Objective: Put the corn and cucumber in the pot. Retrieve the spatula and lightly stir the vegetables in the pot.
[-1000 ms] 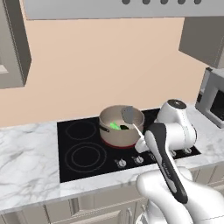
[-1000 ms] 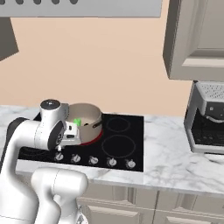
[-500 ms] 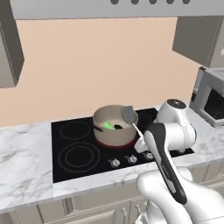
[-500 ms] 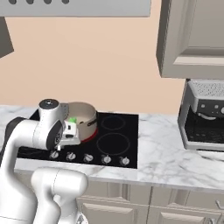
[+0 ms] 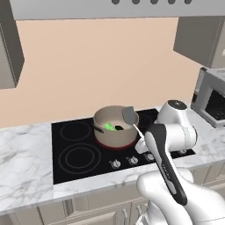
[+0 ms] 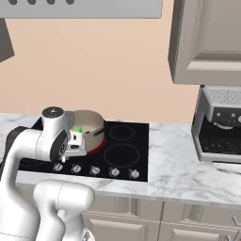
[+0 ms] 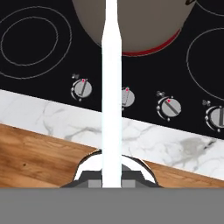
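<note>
The beige pot (image 5: pixel 115 132) stands on the black cooktop's (image 5: pixel 74 154) middle burner. Inside it lies the bright green cucumber (image 5: pixel 108 127), beside a dark shape I cannot identify. The spatula's grey slotted head (image 5: pixel 129 114) hovers tilted over the pot's right rim, and its white handle (image 7: pixel 111 87) runs down into my gripper (image 7: pixel 111 175). The gripper is shut on the handle's end, in front of the pot and above the knobs. From the right base view, the gripper (image 6: pixel 75 144) sits just in front of the pot (image 6: pixel 90 126), with a bit of green (image 6: pixel 77 129) at the rim.
A row of stove knobs (image 7: pixel 127 97) lines the cooktop's front edge. A coffee machine (image 6: pixel 219 129) stands on the marble counter (image 6: pixel 174 164) to the right. A wall cabinet (image 6: pixel 207 42) and a range hood (image 5: pixel 96 8) hang overhead.
The whole picture has shifted slightly, so the base has moved. The spatula remains held over the pot's right rim, with its head barely moved.
</note>
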Robot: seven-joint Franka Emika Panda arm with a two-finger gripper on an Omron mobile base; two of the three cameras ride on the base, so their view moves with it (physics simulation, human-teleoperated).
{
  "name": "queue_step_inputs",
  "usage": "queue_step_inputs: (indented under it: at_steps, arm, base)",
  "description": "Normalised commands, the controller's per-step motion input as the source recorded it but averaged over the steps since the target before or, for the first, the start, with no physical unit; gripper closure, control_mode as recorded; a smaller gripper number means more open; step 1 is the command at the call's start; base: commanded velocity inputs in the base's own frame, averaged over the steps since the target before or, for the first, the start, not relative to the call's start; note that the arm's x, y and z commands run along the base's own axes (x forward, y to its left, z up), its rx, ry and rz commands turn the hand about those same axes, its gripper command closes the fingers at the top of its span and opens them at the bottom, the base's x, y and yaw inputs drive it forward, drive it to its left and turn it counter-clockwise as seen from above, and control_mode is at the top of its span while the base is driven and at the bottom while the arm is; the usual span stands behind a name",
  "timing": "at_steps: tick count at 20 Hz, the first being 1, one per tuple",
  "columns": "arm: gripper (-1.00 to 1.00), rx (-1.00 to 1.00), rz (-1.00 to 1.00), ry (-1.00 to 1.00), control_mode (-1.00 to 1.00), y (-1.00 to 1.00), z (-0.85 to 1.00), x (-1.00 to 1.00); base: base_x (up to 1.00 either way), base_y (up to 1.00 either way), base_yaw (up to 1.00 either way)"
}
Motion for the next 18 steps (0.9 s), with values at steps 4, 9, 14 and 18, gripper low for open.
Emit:
queue_step_inputs:
  at_steps: [4, 9, 14, 18]
  arm:
    - [1.0, -0.02, 0.0, 0.19, -1.0, 0.0, 0.13, 0.4]
    - [1.0, -0.07, 0.04, 0.32, -1.0, 0.0, 0.4, 0.55]
    - [1.0, -0.18, 0.06, 0.14, -1.0, 0.0, 0.08, 0.59]
    - [1.0, -0.07, 0.0, 0.0, -1.0, -0.17, 0.0, 0.77]
  base:
    - [0.0, 0.0, 0.0]
    - [0.0, 0.0, 0.0]
    - [0.0, 0.0, 0.0]
    - [0.0, 0.0, 0.0]
